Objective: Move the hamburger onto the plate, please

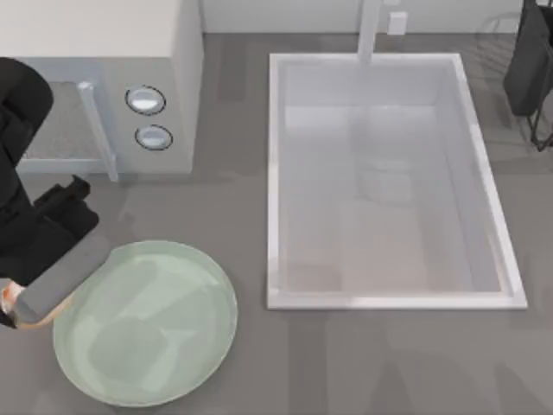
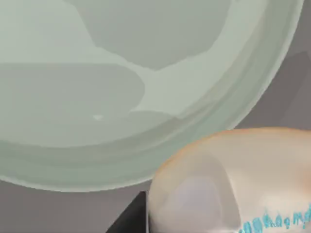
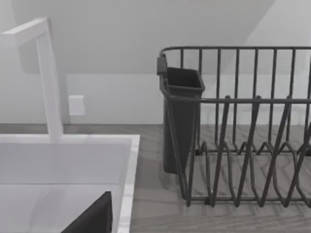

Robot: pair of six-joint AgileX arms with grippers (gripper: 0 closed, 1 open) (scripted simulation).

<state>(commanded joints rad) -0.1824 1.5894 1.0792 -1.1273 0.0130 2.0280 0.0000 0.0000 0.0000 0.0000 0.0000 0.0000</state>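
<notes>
Left wrist view: hamburger (image 2: 233,179) held in left gripper (image 1: 19,304), beside plate (image 2: 146,97) rim; early release risks missing it.

A rendered kitchen counter is showing a white sink (image 1: 393,181), faucet (image 3: 46,77), dish rack (image 3: 243,126) and what is likely a microwave (image 1: 104,86).

Mint-green plate (image 1: 164,346), tan hamburger (image 2: 243,165) (teal-edged).
</notes>
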